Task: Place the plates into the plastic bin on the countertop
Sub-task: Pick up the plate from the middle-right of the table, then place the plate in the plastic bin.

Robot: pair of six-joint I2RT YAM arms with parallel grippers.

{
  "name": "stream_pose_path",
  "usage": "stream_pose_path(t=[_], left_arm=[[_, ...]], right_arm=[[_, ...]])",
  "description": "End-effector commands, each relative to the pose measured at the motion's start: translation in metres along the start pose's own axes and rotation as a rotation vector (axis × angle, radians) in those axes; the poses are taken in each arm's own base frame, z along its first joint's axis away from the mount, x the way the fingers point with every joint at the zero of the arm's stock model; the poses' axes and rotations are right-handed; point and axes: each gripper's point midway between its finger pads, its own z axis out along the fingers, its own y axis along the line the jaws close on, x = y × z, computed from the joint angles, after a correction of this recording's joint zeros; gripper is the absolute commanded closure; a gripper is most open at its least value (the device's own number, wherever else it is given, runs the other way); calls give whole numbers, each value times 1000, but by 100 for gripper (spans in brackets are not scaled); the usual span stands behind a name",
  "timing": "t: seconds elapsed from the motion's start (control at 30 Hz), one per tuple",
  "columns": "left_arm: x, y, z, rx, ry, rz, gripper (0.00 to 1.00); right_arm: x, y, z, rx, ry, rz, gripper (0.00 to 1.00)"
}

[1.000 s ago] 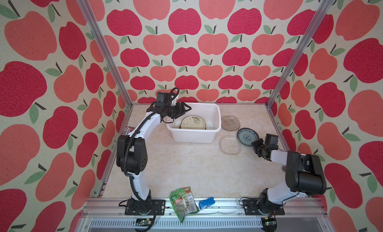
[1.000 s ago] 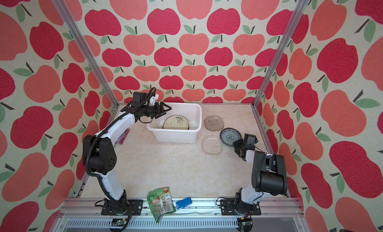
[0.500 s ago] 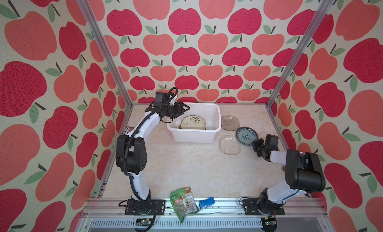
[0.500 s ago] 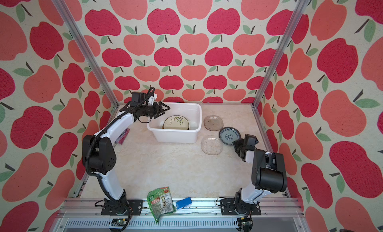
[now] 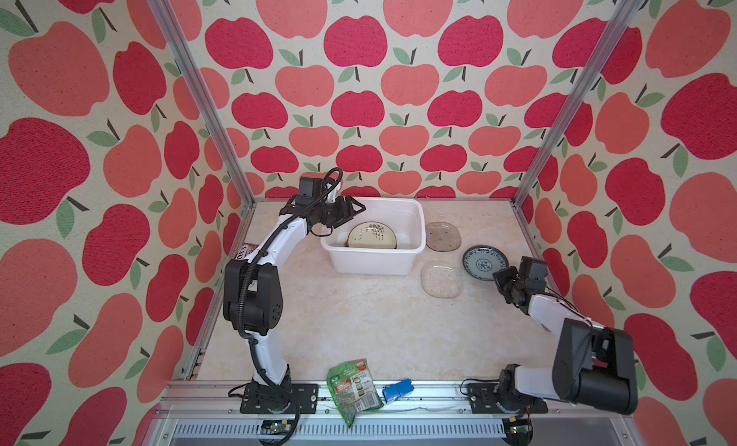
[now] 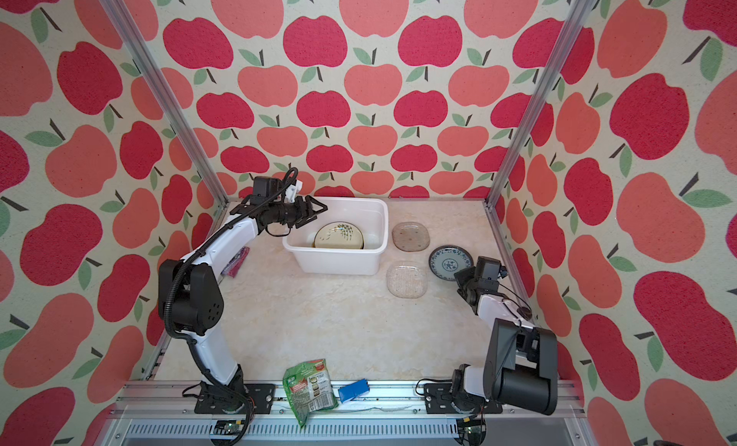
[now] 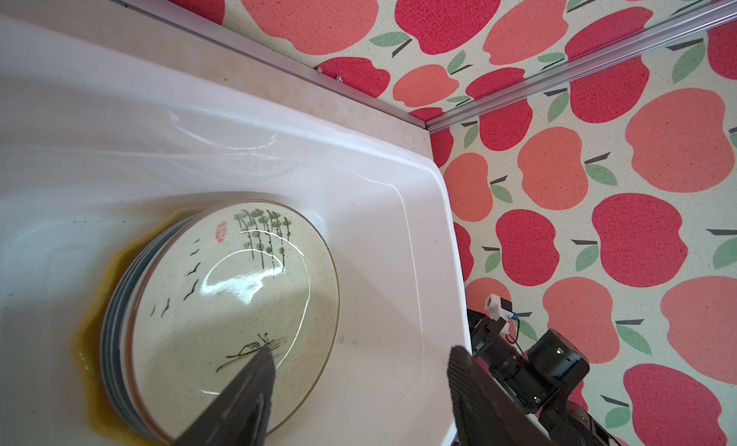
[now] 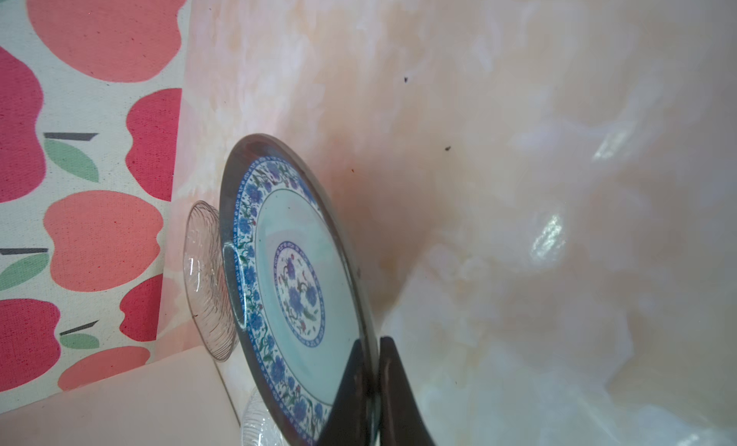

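Okay, we see the right gripper (image 8: 373, 344) clamped on the rim of the blue patterned plate (image 5: 484, 263), out on the countertop (image 5: 359, 324) to the right of the plastic bin (image 5: 375, 260). The left gripper (image 5: 351, 210) hangs open and empty over the bin's left end. The cream plant-print plate (image 5: 371, 236) tops a stack inside the bin. The smoky glass plate (image 5: 442, 236) and clear glass plate (image 5: 441, 278) lie just beside the bin.

Both top views overlook the whole countertop (image 5: 359, 324) from high front; wrist views close in.
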Motion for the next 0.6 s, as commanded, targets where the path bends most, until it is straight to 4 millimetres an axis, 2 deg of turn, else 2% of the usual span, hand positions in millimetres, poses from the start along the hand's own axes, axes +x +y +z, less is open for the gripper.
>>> stream_pose_path(t=[0.0,0.1,0.2,0.33,0.47,0.57], left_arm=[[-2,0,-4,-12,4,30,29],[-2,3,-7,-47,8,47,29],[-4,7,-10,-95,14,60,30],[-11,6,-15,-113,1,75,30],[-18,4,-13,-106,-1,71,30],[-23,3,-12,-114,6,70,30]], right_arm=[[-30,28,-30,-25,-101,-69,100],[-41,51,-50,-77,-129,-86,100],[-49,84,-73,-144,-155,-122,100],[-50,142,-107,-265,-188,-214,100],[-36,208,-130,-388,-164,-318,100],[-13,250,-131,-442,-94,-387,100]])
